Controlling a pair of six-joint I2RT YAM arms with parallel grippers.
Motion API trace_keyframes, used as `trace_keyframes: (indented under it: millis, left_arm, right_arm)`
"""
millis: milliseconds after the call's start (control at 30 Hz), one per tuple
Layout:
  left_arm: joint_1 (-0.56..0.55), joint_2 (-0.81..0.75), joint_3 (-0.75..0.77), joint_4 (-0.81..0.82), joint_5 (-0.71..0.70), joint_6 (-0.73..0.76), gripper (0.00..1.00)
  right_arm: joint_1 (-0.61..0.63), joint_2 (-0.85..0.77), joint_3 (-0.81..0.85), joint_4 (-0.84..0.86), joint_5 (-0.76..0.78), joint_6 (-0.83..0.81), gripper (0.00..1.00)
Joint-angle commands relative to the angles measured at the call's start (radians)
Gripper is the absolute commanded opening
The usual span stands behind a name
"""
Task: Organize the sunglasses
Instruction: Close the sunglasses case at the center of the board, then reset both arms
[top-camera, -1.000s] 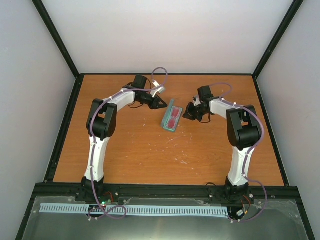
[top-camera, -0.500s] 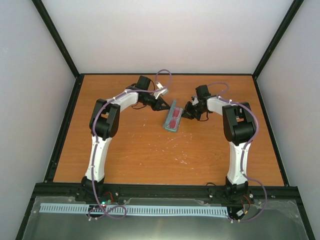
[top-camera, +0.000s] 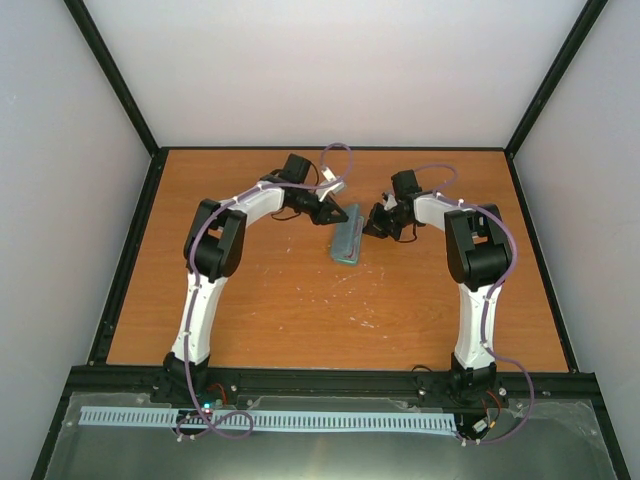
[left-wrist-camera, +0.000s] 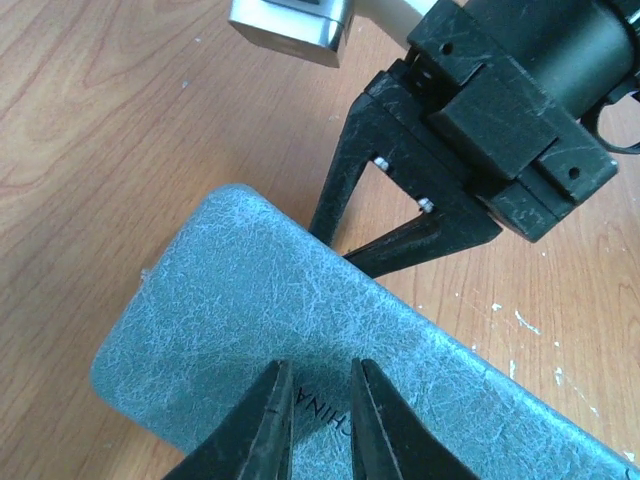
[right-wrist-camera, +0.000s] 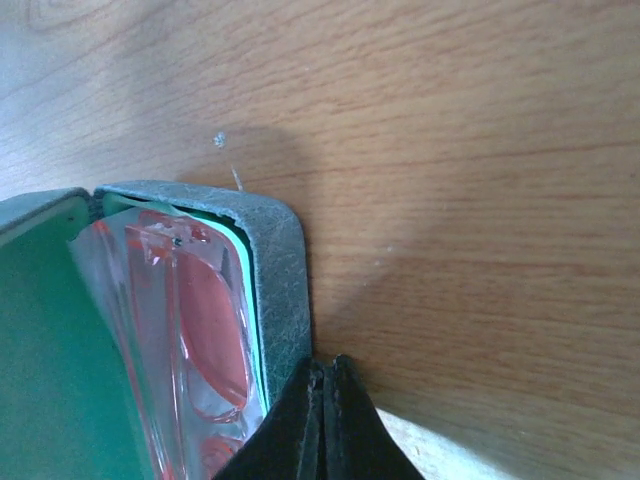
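The right jaws are pressed together, their tip against the rim of the grey-blue case (right-wrist-camera: 278, 270), where the sunglasses (right-wrist-camera: 205, 325) lie inside. The left jaws stand slightly apart, nothing between, over its half-shut lid (left-wrist-camera: 260, 300) on the wooden surface (right-wrist-camera: 480, 150).

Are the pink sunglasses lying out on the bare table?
No, the right wrist view shows the sunglasses resting inside the grey-blue case, not on the wood.

Robot lab cell, bare white walls (top-camera: 340, 70) behind the left pincer (top-camera: 338, 214), black frame (top-camera: 118, 95) around, wood table (top-camera: 300, 300) beneath it, two arms (top-camera: 205, 250) bolted to a rail (top-camera: 330, 380) well nearer than it.
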Motion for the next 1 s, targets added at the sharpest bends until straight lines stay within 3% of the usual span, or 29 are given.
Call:
trace_keyframes:
  millis: [0, 333, 367, 400, 433, 467, 500, 567, 667, 833, 900, 967]
  left_arm:
    - [-0.04, 0.056, 0.007, 0.006, 0.004, 0.016, 0.19]
    - [-0.039, 0.059, -0.005, -0.016, -0.019, 0.059, 0.23]
    - [-0.036, 0.055, 0.002, -0.023, -0.02, 0.058, 0.3]
    - [-0.031, 0.051, 0.012, -0.031, -0.018, 0.051, 0.44]
    - [-0.021, 0.042, 0.024, -0.037, -0.008, 0.041, 0.63]
    - [-0.002, 0.03, 0.034, -0.034, 0.001, 0.025, 0.89]
    - [0.015, 0.013, 0.036, -0.026, 0.007, 0.007, 0.98]
    - [0.056, -0.036, 0.02, 0.014, 0.012, -0.024, 0.99]
    - [0.129, -0.136, -0.036, 0.104, -0.007, -0.071, 1.0]
    - [0.27, -0.332, -0.192, 0.283, -0.063, -0.185, 1.0]
    - [0.321, -0.427, -0.297, 0.37, -0.132, -0.217, 1.0]
    - [0.366, -0.547, -0.461, 0.505, -0.26, -0.274, 0.99]
  right_arm:
    - [0.024, -0.002, 0.001, 0.04, -0.069, -0.028, 0.03]
    - [0.023, 0.003, 0.031, 0.0, -0.095, -0.053, 0.03]
    - [0.021, -0.007, 0.034, -0.01, -0.082, -0.055, 0.03]
    - [0.019, -0.023, 0.033, -0.019, -0.065, -0.059, 0.06]
    - [0.015, -0.046, 0.029, -0.03, -0.036, -0.065, 0.12]
    - [0.008, -0.074, 0.024, -0.04, -0.011, -0.076, 0.16]
    - [0.002, -0.103, 0.02, -0.058, 0.024, -0.095, 0.24]
    - [-0.004, -0.167, 0.017, -0.102, 0.103, -0.145, 0.42]
    - [-0.046, -0.256, 0.002, -0.164, 0.239, -0.227, 0.53]
    - [-0.105, -0.381, -0.055, -0.172, 0.398, -0.317, 0.61]
    - [-0.127, -0.42, -0.078, -0.137, 0.457, -0.344, 0.62]
    - [-0.145, -0.463, -0.138, -0.049, 0.521, -0.366, 0.7]
